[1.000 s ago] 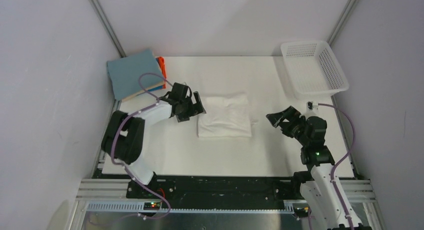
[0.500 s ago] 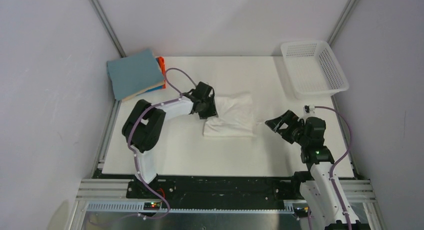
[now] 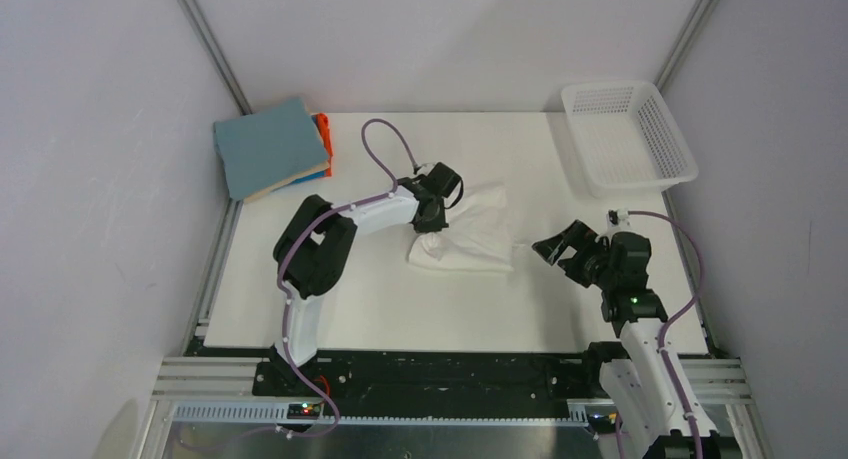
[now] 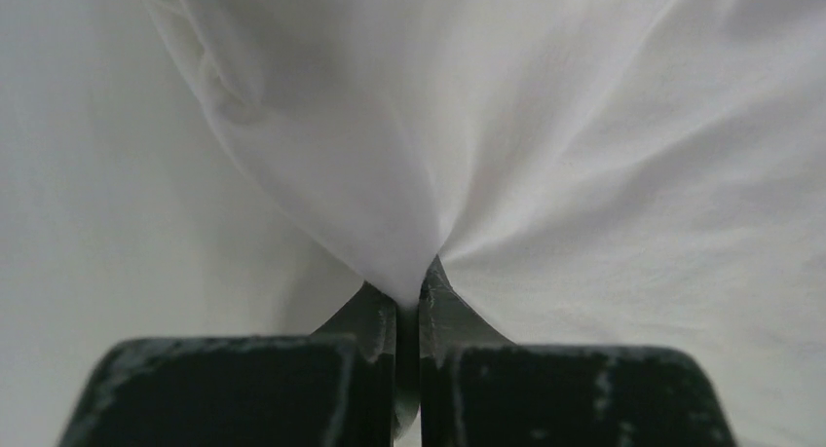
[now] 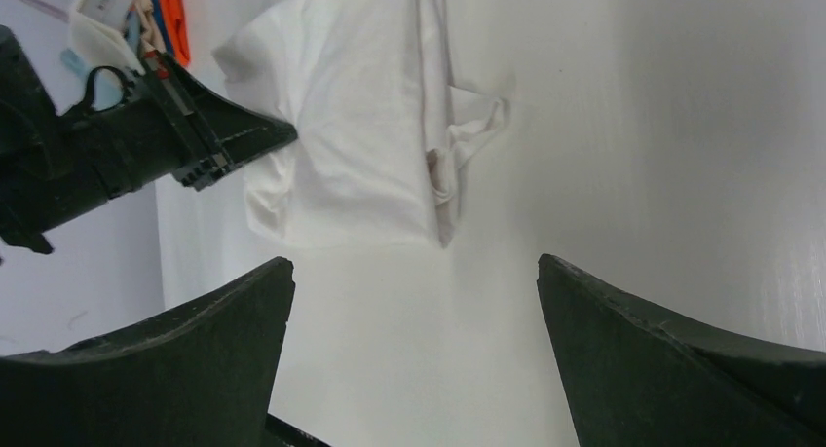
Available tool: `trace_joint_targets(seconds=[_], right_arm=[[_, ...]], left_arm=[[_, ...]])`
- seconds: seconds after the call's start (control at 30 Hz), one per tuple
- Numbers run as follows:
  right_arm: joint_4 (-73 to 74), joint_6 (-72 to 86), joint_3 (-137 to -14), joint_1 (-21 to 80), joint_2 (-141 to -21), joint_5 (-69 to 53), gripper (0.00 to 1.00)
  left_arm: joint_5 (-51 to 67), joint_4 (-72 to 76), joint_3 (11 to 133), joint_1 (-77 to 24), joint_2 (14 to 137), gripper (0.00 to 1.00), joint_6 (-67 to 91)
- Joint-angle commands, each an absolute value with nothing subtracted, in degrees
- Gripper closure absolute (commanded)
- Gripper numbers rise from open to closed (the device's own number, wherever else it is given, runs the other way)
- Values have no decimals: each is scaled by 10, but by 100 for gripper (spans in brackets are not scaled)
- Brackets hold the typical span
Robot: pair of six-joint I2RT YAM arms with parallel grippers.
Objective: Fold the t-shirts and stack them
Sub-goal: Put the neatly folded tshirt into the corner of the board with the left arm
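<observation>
A folded white t-shirt (image 3: 470, 234) lies mid-table, bunched along its left side. My left gripper (image 3: 437, 217) is shut on that left edge; in the left wrist view the white cloth (image 4: 545, 174) funnels down into the closed jaws (image 4: 409, 289). A stack of folded t-shirts (image 3: 270, 147), blue-grey on top with orange and beige edges showing, sits at the far left corner. My right gripper (image 3: 556, 249) hovers open just right of the white t-shirt (image 5: 360, 126), holding nothing, with bare table between its fingers (image 5: 414, 272).
A white mesh basket (image 3: 628, 137) stands at the far right corner. Grey walls and metal frame posts close in the table on both sides. The left arm's purple cable (image 3: 385, 149) loops above the table behind the shirt.
My left gripper moved right from beside the shirt onto its left edge and shut on it, pushing the cloth rightward and bunching it. The right gripper stayed open, shifting slightly.
</observation>
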State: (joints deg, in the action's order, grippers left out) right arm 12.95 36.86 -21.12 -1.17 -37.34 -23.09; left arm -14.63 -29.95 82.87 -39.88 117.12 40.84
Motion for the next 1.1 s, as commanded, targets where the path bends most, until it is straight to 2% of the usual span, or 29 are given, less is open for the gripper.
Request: trace_joint_targets(seconds=[0.0,0.17,0.43,0.57,0.73,0.97,1.07], right_arm=[[111,344,-219,23,-405,-183,1],[111,339,-255,102,-464,-114,1],[129,336,-257,109,-454,-81,1],[129,334,-257,109,-454,-79,1],[128,327,-257,107,-458,-68,0],[121,320,-257,105,-468,-66,1],[122,318,-256,102,-472,-56,0]], left_arm=[[-217,-358,828,-397,1136,100,369],[-213,-357,818,-391,1108,100,355],[-369,-355,811,-368,1055,100,249],[-385,-352,860,-335,1081,100,147],[-450,-344,907,-298,1115,100,144],[-424,-337,1005,-233,1142,100,92],[-376,-337,1031,-206,1134,100,77]])
